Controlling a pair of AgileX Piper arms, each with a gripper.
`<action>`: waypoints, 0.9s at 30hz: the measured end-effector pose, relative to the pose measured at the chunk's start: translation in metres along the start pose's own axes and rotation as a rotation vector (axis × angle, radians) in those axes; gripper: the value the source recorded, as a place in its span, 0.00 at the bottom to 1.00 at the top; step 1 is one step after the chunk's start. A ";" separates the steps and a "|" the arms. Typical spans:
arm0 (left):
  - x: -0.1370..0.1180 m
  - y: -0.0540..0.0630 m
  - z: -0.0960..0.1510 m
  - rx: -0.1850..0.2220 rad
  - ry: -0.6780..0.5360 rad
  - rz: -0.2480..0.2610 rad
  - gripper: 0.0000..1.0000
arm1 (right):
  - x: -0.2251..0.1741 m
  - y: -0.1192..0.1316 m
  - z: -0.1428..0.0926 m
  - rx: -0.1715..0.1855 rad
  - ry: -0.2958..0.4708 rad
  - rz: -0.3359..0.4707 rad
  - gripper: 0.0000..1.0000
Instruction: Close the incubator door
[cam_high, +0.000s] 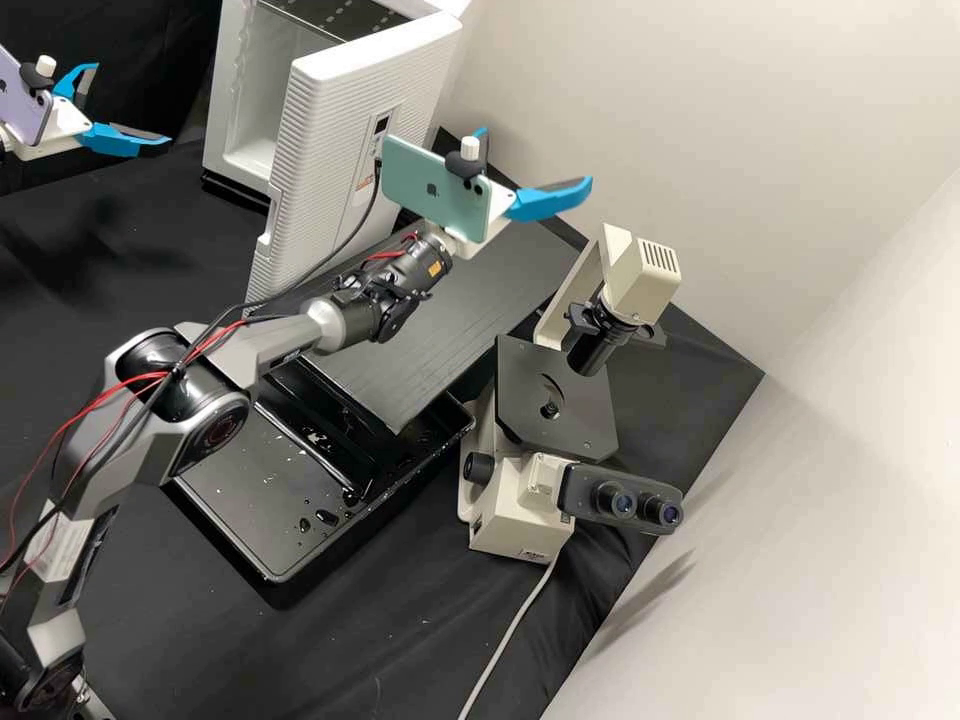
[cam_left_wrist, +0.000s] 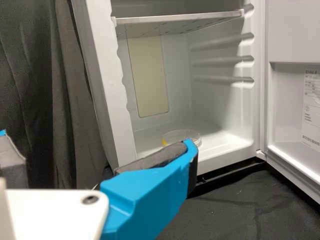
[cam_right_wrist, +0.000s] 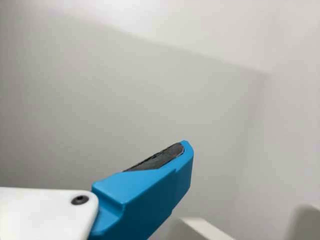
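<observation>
Right arm (cam_high: 200, 385) nearest, its hand (cam_high: 537, 157) spread wide, holding nothing. Left hand (cam_high: 131, 104), also open and empty, faces the incubator (cam_high: 222, 100); door (cam_high: 330, 150) stands open, clear dish (cam_left_wrist: 182, 136) inside.

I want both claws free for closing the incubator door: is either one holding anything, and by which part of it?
Nothing is held: the left claw and the right claw both stand open, with nothing between their fingers.

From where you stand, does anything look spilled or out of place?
Yes: the black tray beside the microscope has what look like droplets scattered over it, perhaps a spill. The incubator door also stands open, though it's meant to be closed.
</observation>
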 end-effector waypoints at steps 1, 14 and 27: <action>0.000 0.000 0.000 0.000 0.000 0.000 1.00 | 0.003 -0.001 -0.002 0.014 0.016 -0.011 1.00; 0.000 0.000 0.000 0.000 0.000 0.000 1.00 | 0.034 -0.020 -0.047 0.143 0.303 -0.155 1.00; 0.000 0.000 0.000 0.000 0.000 0.000 1.00 | 0.045 -0.036 -0.083 0.177 0.324 -0.235 1.00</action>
